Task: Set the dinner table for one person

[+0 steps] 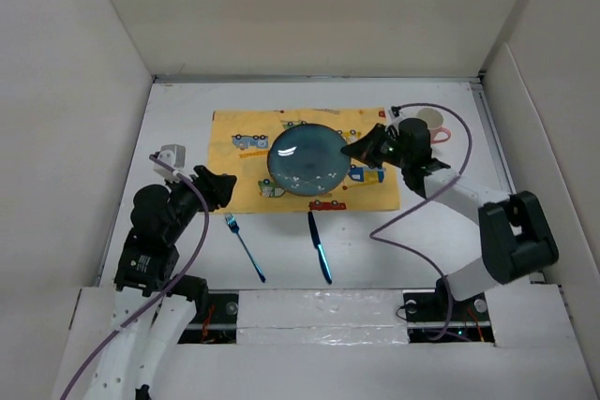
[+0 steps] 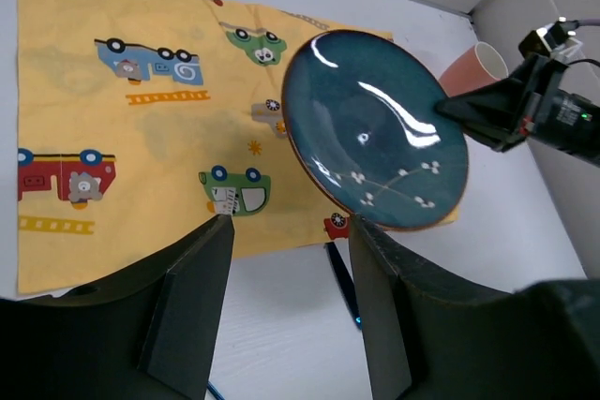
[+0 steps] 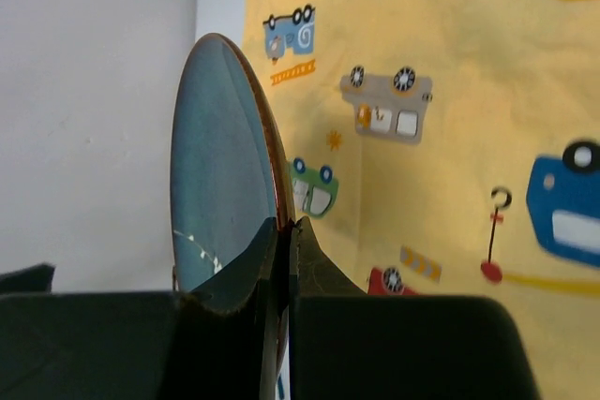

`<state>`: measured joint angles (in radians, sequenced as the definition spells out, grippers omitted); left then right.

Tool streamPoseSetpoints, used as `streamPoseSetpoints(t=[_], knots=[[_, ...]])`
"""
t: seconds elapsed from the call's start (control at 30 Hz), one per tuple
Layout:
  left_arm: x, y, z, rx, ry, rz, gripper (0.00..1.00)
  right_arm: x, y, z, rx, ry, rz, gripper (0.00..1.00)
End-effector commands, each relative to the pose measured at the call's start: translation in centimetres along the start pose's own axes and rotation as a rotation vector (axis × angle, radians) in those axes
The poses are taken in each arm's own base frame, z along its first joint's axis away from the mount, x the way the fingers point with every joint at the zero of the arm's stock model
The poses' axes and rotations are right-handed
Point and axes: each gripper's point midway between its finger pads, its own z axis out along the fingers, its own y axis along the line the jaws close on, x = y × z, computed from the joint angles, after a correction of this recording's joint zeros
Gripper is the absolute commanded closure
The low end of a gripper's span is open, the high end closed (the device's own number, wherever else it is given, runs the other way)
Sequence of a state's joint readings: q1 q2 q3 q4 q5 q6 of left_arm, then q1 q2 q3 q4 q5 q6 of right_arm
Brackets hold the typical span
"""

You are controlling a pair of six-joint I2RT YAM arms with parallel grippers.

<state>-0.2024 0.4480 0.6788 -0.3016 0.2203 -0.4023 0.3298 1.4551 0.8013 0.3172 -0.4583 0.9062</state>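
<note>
A dark blue plate (image 1: 307, 158) is held over the yellow car-printed placemat (image 1: 242, 170) on the white dinner table (image 1: 375, 250). My right gripper (image 1: 354, 149) is shut on the plate's right rim; in the right wrist view the rim (image 3: 272, 185) sits pinched between its fingers (image 3: 319, 259). The plate (image 2: 375, 128) looks lifted and tilted above the placemat (image 2: 112, 138). A blue fork (image 1: 246, 248) and a blue knife (image 1: 320, 246) lie on the table in front of the placemat. My left gripper (image 1: 223, 186) is open and empty at the placemat's left front; it also shows in the left wrist view (image 2: 286, 231).
A pink cup (image 1: 433, 124) stands on the table to the right of the placemat, behind my right arm; it also shows in the left wrist view (image 2: 473, 67). White walls enclose the table on the left, back and right.
</note>
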Motion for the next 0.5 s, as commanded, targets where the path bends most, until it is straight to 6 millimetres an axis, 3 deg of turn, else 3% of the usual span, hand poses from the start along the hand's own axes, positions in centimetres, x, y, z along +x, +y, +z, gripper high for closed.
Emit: streamPoseSetpoints(t=[0.0, 0.03, 0.17, 0.27, 0.33, 0.47], knots=[[-2.1, -0.6, -0.7, 0.022, -0.100, 0.023, 0.51, -7.8, 10.7, 0.4, -0.345, -0.239, -0.119, 1.00], [-2.2, -0.6, -0.9, 0.024, -0.108, 0.023, 0.52, -7.7, 10.3, 2.3, -0.340, -0.211, -0.113, 1.00], [-2.7, -0.5, -1.4, 0.013, -0.143, 0.021, 0.52, -7.0, 8.5, 6.4, -0.312, -0.164, -0.092, 1.00], [-2.4, -0.2, -1.1, 0.002, -0.125, 0.016, 0.52, -6.3, 8.1, 8.3, -0.310, -0.134, -0.084, 1.00], [-2.2, 0.0, -0.9, -0.011, -0.116, 0.012, 0.52, -5.4, 6.7, 10.0, -0.278, -0.107, -0.081, 1.00], [-2.2, 0.0, -0.9, -0.011, -0.115, 0.010, 0.52, -5.1, 5.3, 11.4, -0.262, -0.089, -0.064, 1.00]])
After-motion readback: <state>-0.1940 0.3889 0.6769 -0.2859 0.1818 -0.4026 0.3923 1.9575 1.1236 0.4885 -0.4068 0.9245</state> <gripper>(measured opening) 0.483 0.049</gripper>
